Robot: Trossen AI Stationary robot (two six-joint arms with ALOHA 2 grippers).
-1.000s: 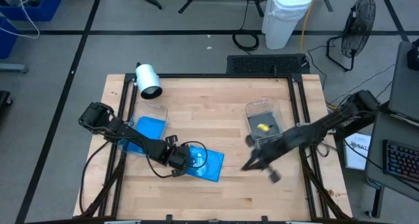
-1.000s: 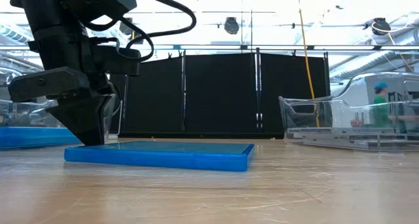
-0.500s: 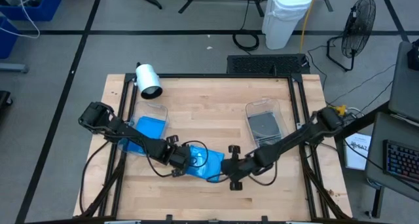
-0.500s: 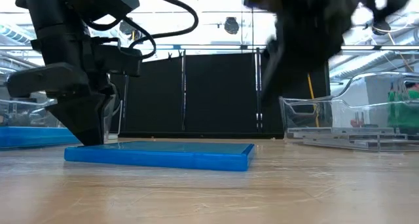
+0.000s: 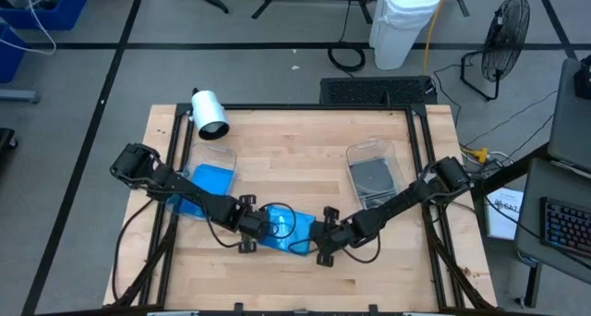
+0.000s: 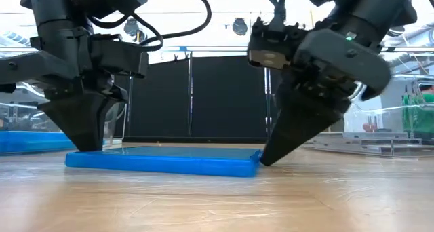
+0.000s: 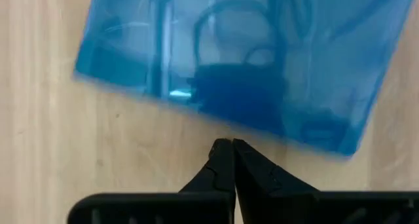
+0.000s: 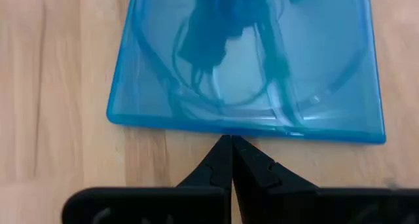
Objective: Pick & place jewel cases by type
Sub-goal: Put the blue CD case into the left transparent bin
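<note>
Now the blue jewel case [image 6: 165,161] lies flat on the wood table [image 5: 305,150], between the two grippers. Left gripper [image 7: 227,160] is clenched, its fingertips pressed together w/ nothing between them, tips on the table just beside one edge of the case. Right gripper [image 8: 230,152] is clenched too, empty, tip touching the opposite edge of the case. Behind the left fingers, another blue case [image 5: 209,179] sits in a clear tub [image 5: 219,156]. Behind the right fingers, a dark grey case [image 5: 375,177] lies in a second clear tub [image 5: 369,151].
</note>
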